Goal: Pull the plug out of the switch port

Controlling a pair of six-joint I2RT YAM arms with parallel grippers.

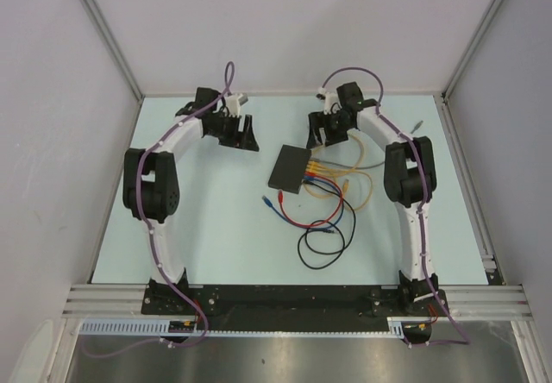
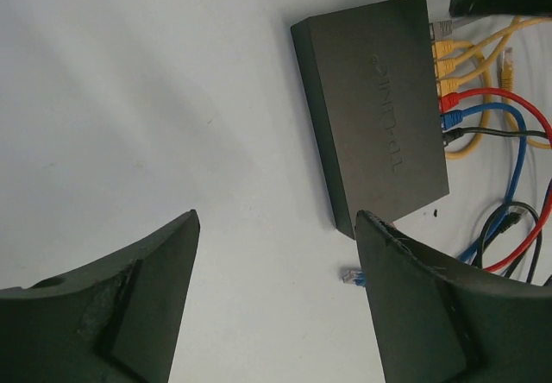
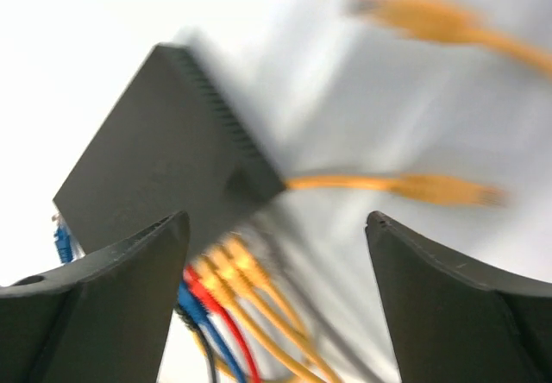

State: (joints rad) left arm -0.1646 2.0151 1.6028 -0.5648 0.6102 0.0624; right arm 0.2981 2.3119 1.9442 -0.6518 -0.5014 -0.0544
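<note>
The switch (image 1: 291,169) lies between the two grippers, touching neither. The left gripper (image 1: 239,133) and right gripper (image 1: 325,130) both gape, holding nothing. The right one hangs near the plugs (image 1: 313,173).

Black switch (image 2: 379,116); yellow, red, blue, black cables (image 2: 450,101); pale mint table (image 1: 216,219).

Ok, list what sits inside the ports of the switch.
Plugs line the switch edge: grey plug, yellow plugs, red plug, blue plug, black plug. The port openings face away, so any empty port is hidden.
</note>
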